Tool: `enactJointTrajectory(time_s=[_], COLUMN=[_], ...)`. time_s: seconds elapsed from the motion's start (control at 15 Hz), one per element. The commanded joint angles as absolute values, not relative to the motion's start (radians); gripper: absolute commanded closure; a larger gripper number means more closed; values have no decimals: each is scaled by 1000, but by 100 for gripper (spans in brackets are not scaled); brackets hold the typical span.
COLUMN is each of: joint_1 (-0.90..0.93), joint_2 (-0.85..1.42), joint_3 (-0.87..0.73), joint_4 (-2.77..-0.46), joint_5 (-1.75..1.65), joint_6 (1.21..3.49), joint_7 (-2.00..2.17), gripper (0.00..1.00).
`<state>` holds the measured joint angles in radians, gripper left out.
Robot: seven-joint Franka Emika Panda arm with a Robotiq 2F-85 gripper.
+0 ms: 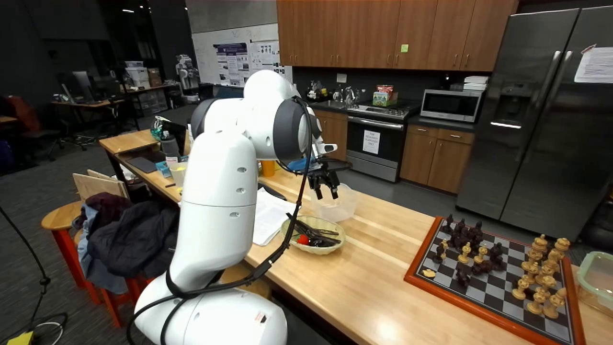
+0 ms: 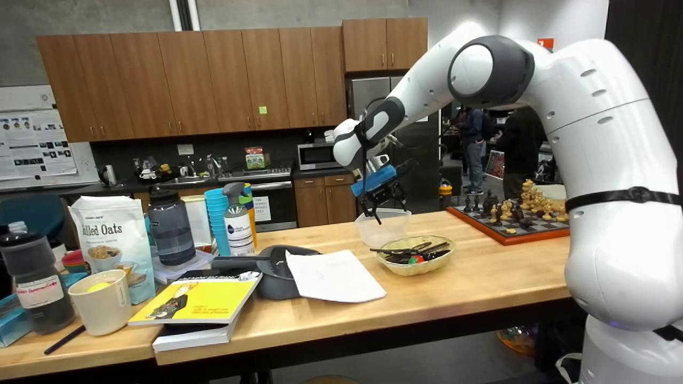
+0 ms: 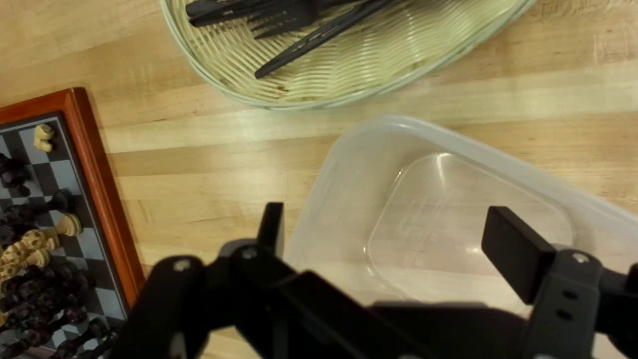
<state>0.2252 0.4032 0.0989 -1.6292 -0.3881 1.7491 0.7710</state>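
Ops: How's your gripper (image 3: 386, 227)?
Me: Fingers spread wide, nothing held between them.
Ops: Where is it?
Me: I'm above the clear plastic container (image 3: 433, 214), which sits on the wooden tabletop (image 3: 199, 189) just beside the woven oval basket (image 3: 369, 70), a strip of wood showing between.
Ops: Basket contents?
Me: Black utensils (image 3: 319, 40), a fork (image 3: 299, 12) among them. Also a small red item (image 1: 303, 239) in both exterior views; can't make out what.
Ops: Step in hand?
Me: Reads as positioning, no grasp made. Wrist view lines one finger up over the container's floor, the other over tabletop just outside its wall.
Ops: What does the next move call for?
Me: My judgement: settle which side of that wall the fingers belong on. Straight down from here likely straddles it; both fingers inside would take a sideways shift. Plastic looks thin, should flex, so contact wants to be gentle. Height over the rim I can't tell.
Ops: Other hazards?
Me: Chessboard (image 3: 94, 164) is well apart. Basket's rim is the nearer snag.
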Motion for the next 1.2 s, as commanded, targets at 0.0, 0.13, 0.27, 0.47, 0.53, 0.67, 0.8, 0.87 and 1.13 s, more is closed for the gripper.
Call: enactJointTrajectory(time_s=[0.0, 0.13, 0.27, 0.47, 0.53, 0.67, 0.8, 0.87, 1.13], joint_1=[235, 237, 243, 257, 260, 265, 268, 268, 269], joint_2=[441, 463, 475, 483, 486, 489, 489, 489, 471], joint_3=[69, 62, 55, 40, 35, 25, 16, 12, 0], joint_4=[-1574, -1560, -1559, -1572, -1575, -1585, -1593, -1595, -1614], joint_5=[-359, -356, -365, -387, -387, -391, -393, -393, -397], joint_6=[1714, 1709, 1721, 1795, 1819, 1863, 1890, 1901, 1936], joint_7=[750, 751, 768, 823, 838, 868, 888, 894, 925], gripper=[0, 0, 0, 0, 0, 0, 0, 0, 0])
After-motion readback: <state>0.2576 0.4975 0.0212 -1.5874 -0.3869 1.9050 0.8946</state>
